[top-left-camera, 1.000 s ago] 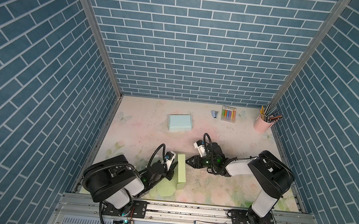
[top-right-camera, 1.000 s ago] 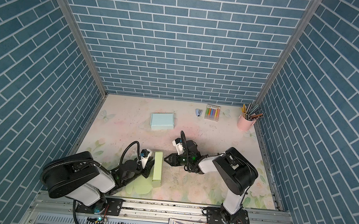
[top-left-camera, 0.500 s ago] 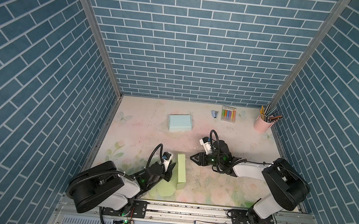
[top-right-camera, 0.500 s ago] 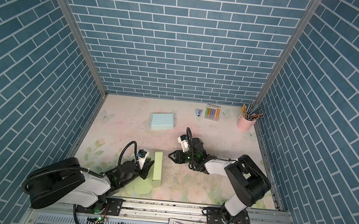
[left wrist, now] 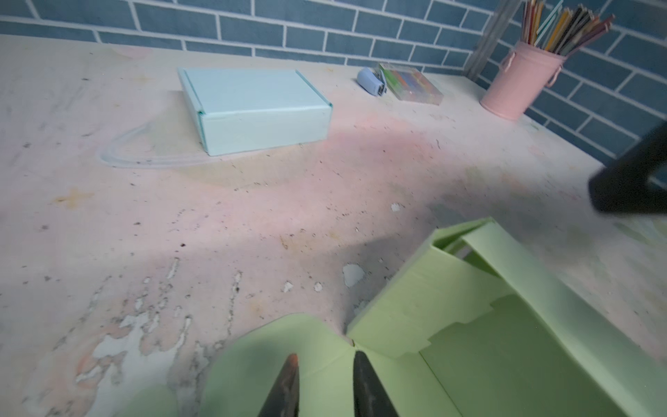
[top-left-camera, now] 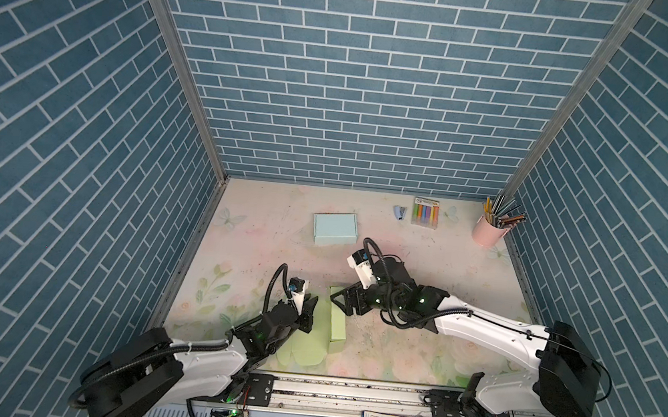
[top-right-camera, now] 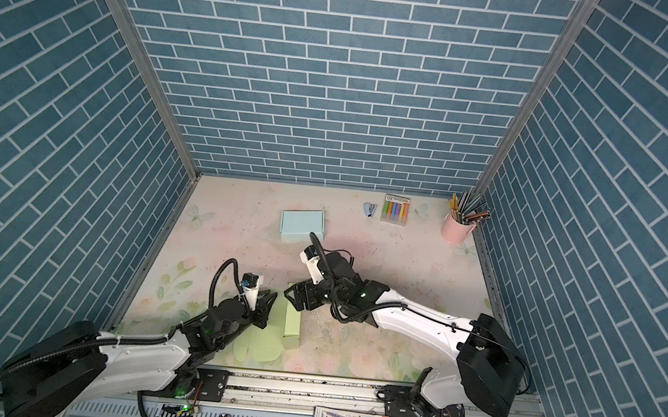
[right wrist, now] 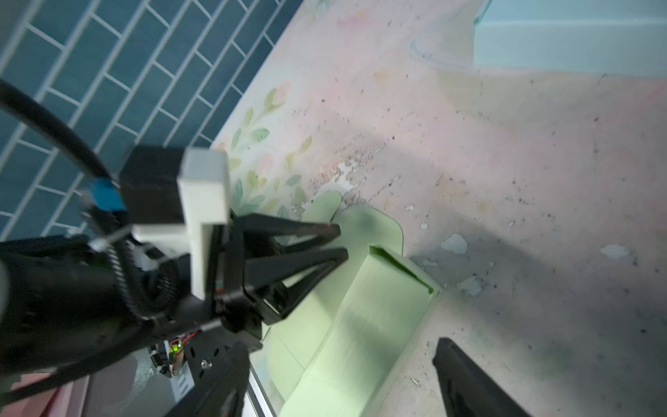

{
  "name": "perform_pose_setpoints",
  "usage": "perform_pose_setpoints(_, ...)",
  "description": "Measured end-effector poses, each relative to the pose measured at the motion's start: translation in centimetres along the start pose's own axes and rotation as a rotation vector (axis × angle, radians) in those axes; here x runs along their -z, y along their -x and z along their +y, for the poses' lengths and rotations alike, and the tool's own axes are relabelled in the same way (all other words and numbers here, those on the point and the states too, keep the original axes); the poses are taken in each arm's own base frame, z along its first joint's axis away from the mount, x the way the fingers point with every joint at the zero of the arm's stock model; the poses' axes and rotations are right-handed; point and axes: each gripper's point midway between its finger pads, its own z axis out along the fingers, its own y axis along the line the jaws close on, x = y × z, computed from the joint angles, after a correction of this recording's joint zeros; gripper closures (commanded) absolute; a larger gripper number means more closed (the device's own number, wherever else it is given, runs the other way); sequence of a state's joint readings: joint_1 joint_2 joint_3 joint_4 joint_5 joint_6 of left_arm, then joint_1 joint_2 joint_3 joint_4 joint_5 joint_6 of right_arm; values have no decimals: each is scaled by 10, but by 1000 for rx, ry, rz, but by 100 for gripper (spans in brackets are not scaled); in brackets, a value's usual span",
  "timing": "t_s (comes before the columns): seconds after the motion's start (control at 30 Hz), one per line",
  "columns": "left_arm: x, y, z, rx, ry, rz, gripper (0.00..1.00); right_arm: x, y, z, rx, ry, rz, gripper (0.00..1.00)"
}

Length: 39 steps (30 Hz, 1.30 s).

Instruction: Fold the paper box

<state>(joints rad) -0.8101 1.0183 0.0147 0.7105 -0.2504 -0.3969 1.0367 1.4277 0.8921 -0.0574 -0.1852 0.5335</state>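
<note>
Two tools at the paper box (top-left-camera: 338,322): left tool (left wrist: 326,355) narrow over its flap (top-left-camera: 301,354), right tool (top-left-camera: 340,304) wide, by its wall (right wrist: 382,307)

Front centre: paper box (top-left-camera: 337,322) | left gripper (left wrist: 325,361) at its left | right gripper (top-left-camera: 343,303) at its far right end | behind: closed box (top-left-camera: 334,228) | back right, left to right: stapler (top-left-camera: 399,212), marker pack (top-left-camera: 425,212), pencil cup (top-left-camera: 487,232)
</note>
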Motion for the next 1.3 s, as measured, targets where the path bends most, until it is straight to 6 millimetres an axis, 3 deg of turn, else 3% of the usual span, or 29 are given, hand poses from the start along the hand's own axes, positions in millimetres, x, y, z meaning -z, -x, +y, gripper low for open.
perform_pose_setpoints(0.2,11,30,3,84,-13,-102,71,-17,-31,-17,1,-96,101,17)
perform_pose_setpoints(0.47,18,38,0,97,-38,-129,69,-30,-25,-8,14,-89,113,18)
perform_pose_setpoints(1.0,8,7,1,35,-35,-7,64,-34,-32,-16,97,-137,177,38)
perform_pose_setpoints(1.3,-1,-28,-11,-55,-112,133,59,-27,-32,-30,218,-150,217,48)
